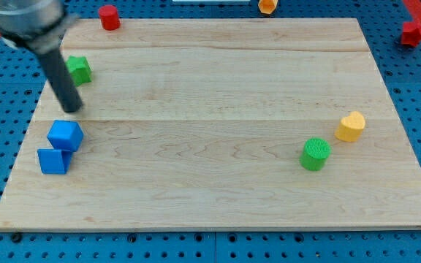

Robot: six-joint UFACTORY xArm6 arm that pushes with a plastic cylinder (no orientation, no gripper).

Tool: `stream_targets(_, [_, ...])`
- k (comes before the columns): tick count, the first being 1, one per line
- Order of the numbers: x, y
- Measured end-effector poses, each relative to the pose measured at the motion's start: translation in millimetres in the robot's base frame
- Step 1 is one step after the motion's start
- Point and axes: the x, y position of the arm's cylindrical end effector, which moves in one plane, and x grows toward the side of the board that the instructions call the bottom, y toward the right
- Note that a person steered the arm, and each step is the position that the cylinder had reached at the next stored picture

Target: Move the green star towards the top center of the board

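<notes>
My tip (72, 109), the bare end of the dark rod, holds nothing and rests on the pale wooden board (218, 95) near its left edge. The green star-shaped block (79, 69) sits close by at its 12 o'clock, partly hidden behind the rod. Two blue blocks, a cube (65, 135) and another (52, 161), lie at 6 o'clock.

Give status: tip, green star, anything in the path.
My tip down on the board, just below-left of the green star, not clearly touching. Star at left edge, far from top center. Red cylinder near top-left; path across otherwise open.
</notes>
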Motion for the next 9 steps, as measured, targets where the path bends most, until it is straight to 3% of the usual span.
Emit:
stream_targets(1, [-94, 15])
stream_targets(2, [-39, 171])
stream_targets(3, [72, 328])
stream_targets(4, [-30, 368])
stream_targets(5, [-125, 276])
stream_targets(6, [-105, 143])
stream_targets(7, [50, 148])
stream_targets(8, [67, 125])
stream_targets(9, [-44, 55])
